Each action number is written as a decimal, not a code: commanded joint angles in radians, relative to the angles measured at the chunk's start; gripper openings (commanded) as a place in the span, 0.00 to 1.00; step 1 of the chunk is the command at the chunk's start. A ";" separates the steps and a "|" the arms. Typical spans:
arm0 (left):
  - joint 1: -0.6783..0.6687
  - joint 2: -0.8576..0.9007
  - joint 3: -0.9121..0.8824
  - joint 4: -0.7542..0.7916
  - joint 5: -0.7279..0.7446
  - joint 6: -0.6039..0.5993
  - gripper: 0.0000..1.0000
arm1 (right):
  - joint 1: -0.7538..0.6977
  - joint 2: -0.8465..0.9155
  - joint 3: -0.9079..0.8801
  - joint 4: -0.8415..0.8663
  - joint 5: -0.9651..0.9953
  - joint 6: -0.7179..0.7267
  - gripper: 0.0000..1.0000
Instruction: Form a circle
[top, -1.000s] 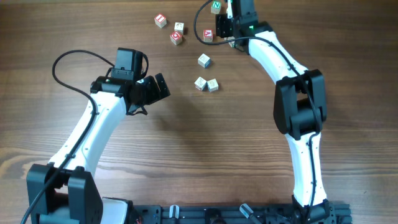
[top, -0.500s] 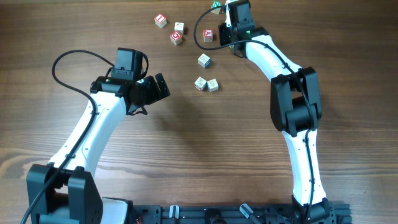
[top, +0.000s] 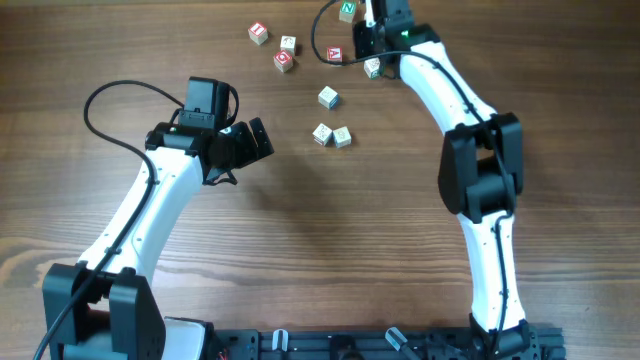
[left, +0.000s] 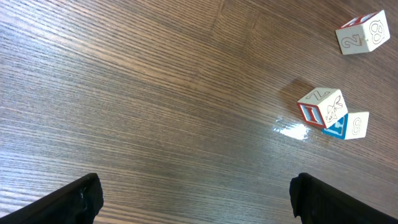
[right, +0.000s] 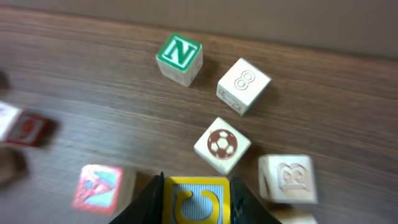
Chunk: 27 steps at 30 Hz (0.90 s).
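right wrist, grip: the right gripper (right: 196, 198) is closed on the yellow block (right: 196, 204), which is pinched between the dark fingers (right: 148, 204) at the bottom edge.
right wrist, neighbours: the ball block (right: 222, 145) and the b block (right: 287, 178) are seen just ahead of and beside the held one.
right wrist, risk: a neighbour is likely to be knocked if the held block is lowered here, because the gap is tight.
overhead, circle: no ring is formed yet; blocks are scattered in a loose arc near the top of the table (top: 300, 250), and a pair (top: 332, 135) is left apart below.
overhead, risk: the arc can be swept by the arm if it is moved low.
left wrist, fingers: the left gripper (left: 199, 196) is spread wide with nothing between; the pair is seen well ahead, apart from it.
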 joint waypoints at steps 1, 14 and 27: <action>0.006 -0.001 -0.002 0.000 -0.010 0.019 1.00 | 0.004 -0.190 0.037 -0.063 0.010 -0.001 0.21; 0.006 -0.001 -0.002 0.000 -0.010 0.019 1.00 | 0.004 -0.616 0.037 -0.553 -0.030 0.108 0.22; 0.006 -0.001 -0.002 0.000 -0.010 0.019 1.00 | 0.004 -0.626 -0.311 -0.921 -0.178 0.154 0.19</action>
